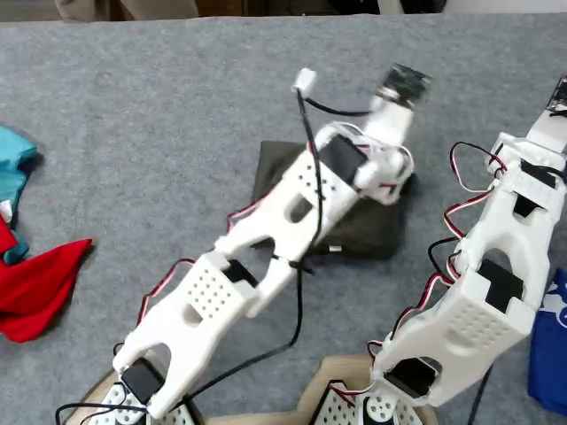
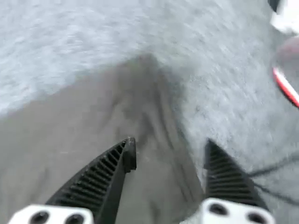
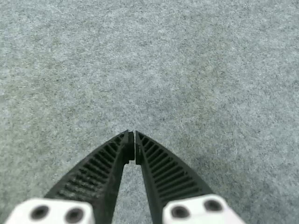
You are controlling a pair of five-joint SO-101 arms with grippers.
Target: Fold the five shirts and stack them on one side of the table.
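At the far left edge of the grey worktop (image 1: 159, 115) a teal shirt (image 1: 11, 168) is seen, crumpled and cut off by the frame. Just near of it, and touching it, a red shirt (image 1: 40, 288) is spread loosely, with one corner pointing right.

At the middle of the worktop a dark shirt (image 1: 368, 226) is laid flat, folded into a rough rectangle. Much of it is covered from above by the left arm (image 1: 266, 257), which is stretched from the near left edge toward the far right, its wrist placed over the far right corner of the fold. In the left wrist view the left jaws are held released and wide apart. One tip is seen over the dark cloth and the other just past the cloth's edge, over the grey surface. Whether the tips touch the cloth cannot be told.

To the right, well apart from the dark shirt, the right arm (image 1: 496, 283) is extended from the near edge toward the far right. The right jaws are clenched tip to tip, with nothing between them, above bare grey worktop.

At the near right edge, beside the right arm, part of a blue shirt (image 1: 549, 345) is seen.
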